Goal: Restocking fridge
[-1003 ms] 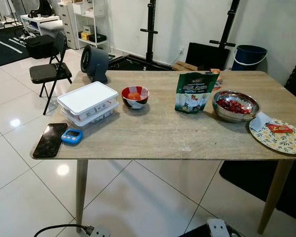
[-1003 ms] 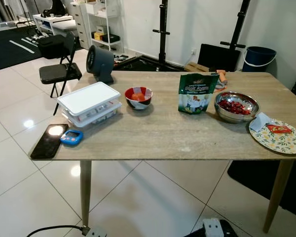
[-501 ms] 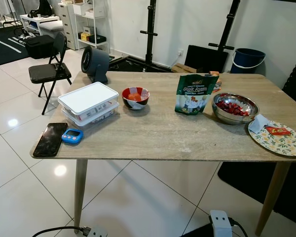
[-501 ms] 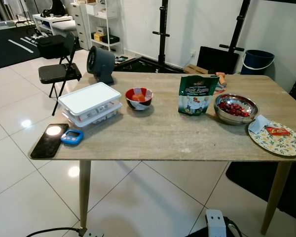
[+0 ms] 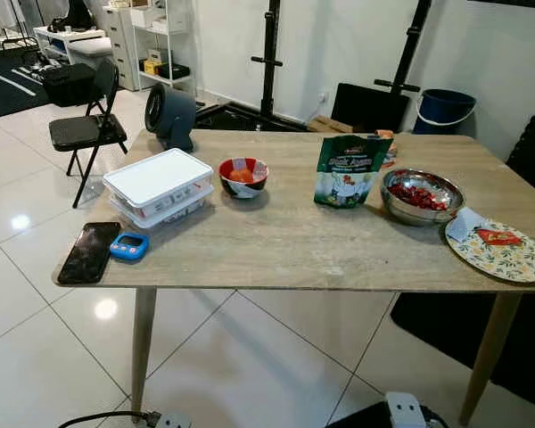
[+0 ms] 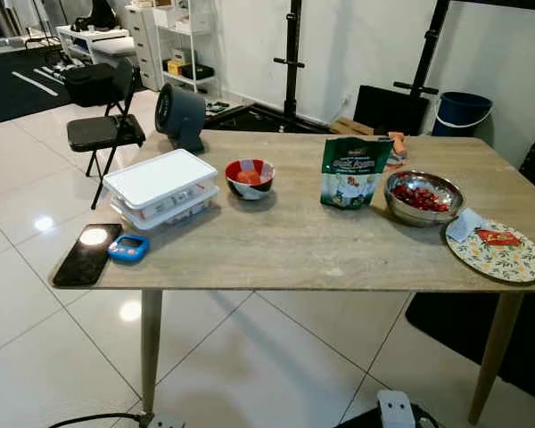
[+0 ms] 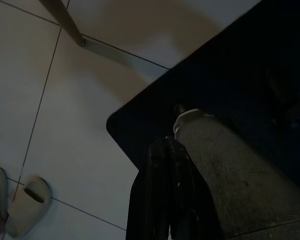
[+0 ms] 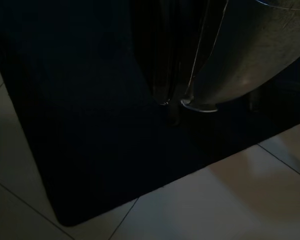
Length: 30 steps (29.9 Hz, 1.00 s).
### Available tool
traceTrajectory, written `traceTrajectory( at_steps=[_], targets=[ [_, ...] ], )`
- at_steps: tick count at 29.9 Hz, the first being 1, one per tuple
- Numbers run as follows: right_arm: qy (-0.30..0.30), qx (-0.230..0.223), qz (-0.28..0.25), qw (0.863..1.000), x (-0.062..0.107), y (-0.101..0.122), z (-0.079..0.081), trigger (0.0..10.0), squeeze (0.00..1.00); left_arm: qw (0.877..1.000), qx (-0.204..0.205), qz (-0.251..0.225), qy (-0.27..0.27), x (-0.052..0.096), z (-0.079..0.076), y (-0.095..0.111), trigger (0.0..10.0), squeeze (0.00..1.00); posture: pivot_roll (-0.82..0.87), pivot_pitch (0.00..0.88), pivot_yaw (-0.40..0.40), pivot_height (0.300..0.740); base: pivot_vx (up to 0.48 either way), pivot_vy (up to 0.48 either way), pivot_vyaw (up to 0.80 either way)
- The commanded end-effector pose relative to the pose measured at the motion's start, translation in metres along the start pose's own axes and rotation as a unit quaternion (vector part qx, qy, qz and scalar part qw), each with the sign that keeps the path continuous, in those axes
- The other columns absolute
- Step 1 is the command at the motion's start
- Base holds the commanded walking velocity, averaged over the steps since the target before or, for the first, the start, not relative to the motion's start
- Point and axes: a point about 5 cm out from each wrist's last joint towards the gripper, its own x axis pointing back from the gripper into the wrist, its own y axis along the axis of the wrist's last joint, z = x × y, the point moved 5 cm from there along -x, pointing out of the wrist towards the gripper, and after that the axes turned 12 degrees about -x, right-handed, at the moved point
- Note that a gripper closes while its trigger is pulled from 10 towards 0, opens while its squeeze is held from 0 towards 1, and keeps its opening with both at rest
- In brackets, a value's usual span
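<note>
A wooden table (image 5: 285, 245) stood on a white tiled floor (image 5: 36, 357), seen from the robot's head. At its near left corner lay a black phone (image 5: 89, 252), with a small blue timer (image 5: 129, 245) just beside it on the right. Behind these sat two stacked white-lidded containers (image 5: 158, 185), the upper one resting directly on the lower. A red-and-white bowl (image 5: 242, 176) holding something orange stood to their right, apart from them. A green stand-up pouch (image 5: 346, 169) stood upright near the table's centre, and a steel bowl of red fruit (image 5: 422, 195) sat just to its right. Toward the near right edge lay a floral plate (image 5: 499, 254) carrying a small red packet (image 5: 499, 236) and a pale wrapper at its far rim. A dark grey fan (image 5: 169, 114) stood at the far left corner. Beyond the table were a black folding chair (image 5: 85, 125) on the left, white shelving (image 5: 156, 40), two black stands (image 5: 269, 53) and a blue bucket (image 5: 444, 107) on the far right.

Both arms hung idle. The left gripper (image 7: 165, 200) pointed down over a dark mat (image 7: 250, 90) and pale tiles, its black fingers (image 7: 157, 170) pressed together; a pair of slippers (image 7: 20, 205) lay on the tiles. In the very dark right wrist view, the right gripper (image 8: 172, 97) was closed.
</note>
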Motion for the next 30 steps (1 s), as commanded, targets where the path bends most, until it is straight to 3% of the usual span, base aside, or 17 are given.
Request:
traceTrajectory(
  at_steps=[1,3,11,18,24,27,30],
  targets=[
    [-0.012,-0.005,0.004,1.0,0.002,-0.003,-0.009,10.0,0.0,1.0,0.008,0.028,-0.002,0.003,-0.001,-0.018,10.0,0.0,-0.04,0.0,-0.052,0.74,0.0,0.0,0.0],
    [-0.024,-0.007,0.003,1.0,0.005,-0.001,-0.02,10.0,0.0,0.999,0.01,0.028,-0.01,0.003,-0.008,-0.02,10.0,0.0,-0.04,0.0,-0.049,0.74,0.0,0.0,0.0],
    [-0.039,-0.014,0.005,0.999,0.007,-0.004,-0.028,10.0,0.0,0.999,0.008,0.034,-0.011,0.003,-0.012,-0.023,10.0,0.0,-0.02,0.0,-0.059,0.74,0.0,0.0,0.0],
    [-0.04,-0.023,-0.007,0.999,0.005,0.006,-0.027,10.0,0.0,1.0,0.019,0.022,0.0,0.001,-0.006,-0.011,10.0,0.0,-0.01,0.0,-0.066,0.74,0.0,0.0,0.0],
    [-0.045,-0.024,-0.01,0.999,0.008,0.011,-0.036,10.0,0.0,1.0,0.021,0.021,0.005,0.001,-0.002,-0.01,10.0,0.0,0.01,0.0,-0.077,0.74,0.0,0.0,0.0],
    [-0.055,-0.022,0.0,0.998,0.012,0.005,-0.047,10.0,0.0,0.999,0.023,0.032,0.003,0.003,-0.004,-0.02,10.0,0.0,0.01,0.0,-0.075,0.74,0.0,0.0,0.0],
    [-0.056,-0.023,0.001,0.998,0.013,0.003,-0.049,10.0,0.0,0.999,0.019,0.037,0.001,0.004,-0.006,-0.024,10.0,0.0,0.01,0.0,-0.072,0.74,0.0,0.0,0.0]
  ],
)
